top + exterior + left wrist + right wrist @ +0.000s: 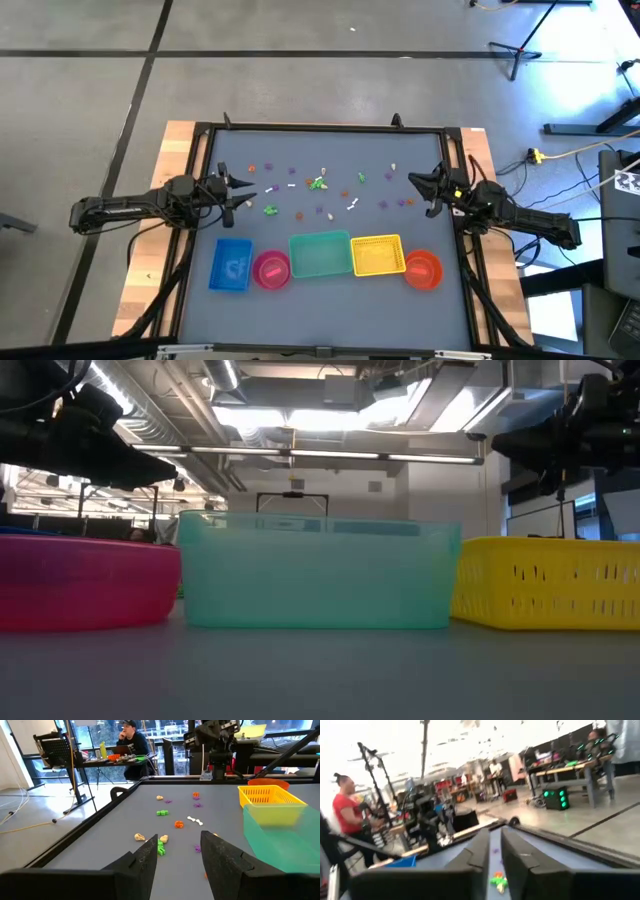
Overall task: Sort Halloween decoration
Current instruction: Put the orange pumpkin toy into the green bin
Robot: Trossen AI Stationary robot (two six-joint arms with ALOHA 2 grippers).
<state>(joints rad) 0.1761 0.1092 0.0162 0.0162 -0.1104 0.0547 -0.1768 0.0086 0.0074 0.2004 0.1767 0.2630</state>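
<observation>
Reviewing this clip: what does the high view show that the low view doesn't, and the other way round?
Only the high view shows the scattered trinkets on the mat, the blue container, the orange container, and both arms in full, with the left gripper partly open and the right gripper barely open at opposite ends of the scatter.

Only the low view shows the room's ceiling lights behind the table, and that the teal container is translucent.

Both show the pink container, the teal container and the yellow basket in a row.
</observation>
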